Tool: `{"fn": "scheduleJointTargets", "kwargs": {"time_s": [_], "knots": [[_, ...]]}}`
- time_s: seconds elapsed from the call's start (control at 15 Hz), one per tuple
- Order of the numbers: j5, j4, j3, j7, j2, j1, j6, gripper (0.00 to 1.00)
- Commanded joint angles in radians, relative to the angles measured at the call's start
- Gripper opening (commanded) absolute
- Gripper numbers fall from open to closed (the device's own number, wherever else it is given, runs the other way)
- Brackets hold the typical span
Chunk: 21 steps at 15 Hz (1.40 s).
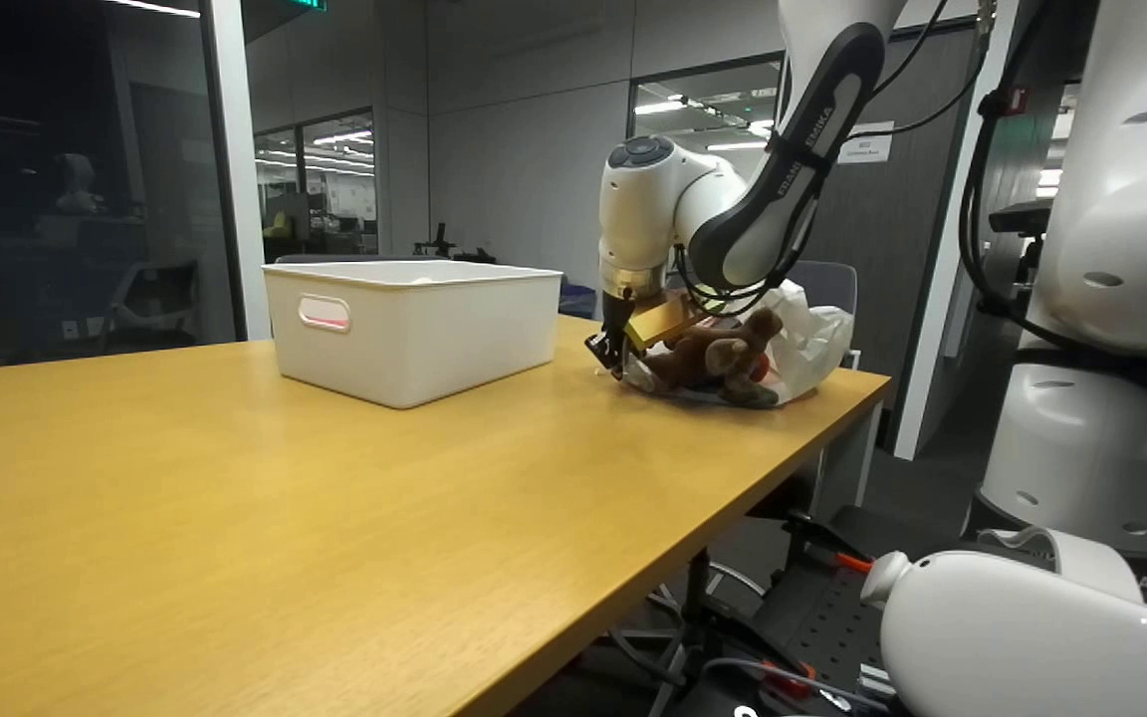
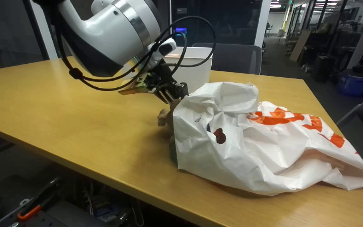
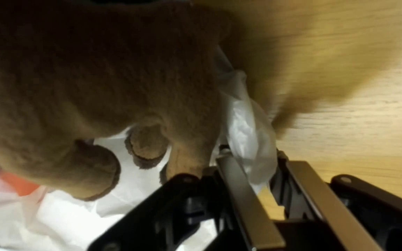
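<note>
On the yellow wood-grain bench (image 1: pixel 265 518), a fuzzy brown plush animal (image 3: pixel 127 73) with stubby rounded legs is poking out of the mouth of a crinkly white plastic bag (image 2: pixel 263 154) with orange print. The jaws sit right beside it, partway apart, a thin wrinkly fold of the bag between the tips; can't tell if they're actually squeezing it. Nearby's a smooth, boxy white bin (image 1: pixel 479 334), something pink (image 1: pixel 334 323) showing through its rounded handle slot.
</note>
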State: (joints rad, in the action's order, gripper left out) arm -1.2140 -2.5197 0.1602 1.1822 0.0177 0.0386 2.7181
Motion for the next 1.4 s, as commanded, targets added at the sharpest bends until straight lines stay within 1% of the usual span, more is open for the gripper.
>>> {"fn": "scheduleJointTargets", "kwargs": {"time_s": [0.0,0.07,0.27,0.47,0.67,0.73,0.8,0.93,1.07,1.2,1.27,1.33], "knots": [[0.004,-0.029,0.002,-0.005,-0.047,-0.002,0.033,0.0],[0.035,-0.043,0.002,-0.027,-0.055,-0.003,0.054,0.0],[0.136,-0.106,0.002,-0.089,-0.092,-0.001,0.167,0.0],[0.269,-0.187,-0.001,-0.19,-0.139,0.018,0.31,0.0],[0.407,-0.271,0.009,-0.298,-0.182,0.069,0.452,0.0],[0.432,-0.294,0.014,-0.315,-0.202,0.094,0.48,0.0],[0.414,-0.23,0.033,-0.275,-0.136,0.142,0.506,0.0],[0.364,-0.241,0.033,-0.21,-0.187,0.191,0.516,0.0],[0.305,-0.231,0.023,-0.142,-0.253,0.22,0.475,0.0],[0.242,-0.224,0.008,-0.078,-0.339,0.231,0.41,0.0],[0.245,-0.27,-0.012,-0.082,-0.427,0.216,0.376,0.0],[0.218,-0.256,-0.014,-0.046,-0.457,0.228,0.338,0.0]]}}
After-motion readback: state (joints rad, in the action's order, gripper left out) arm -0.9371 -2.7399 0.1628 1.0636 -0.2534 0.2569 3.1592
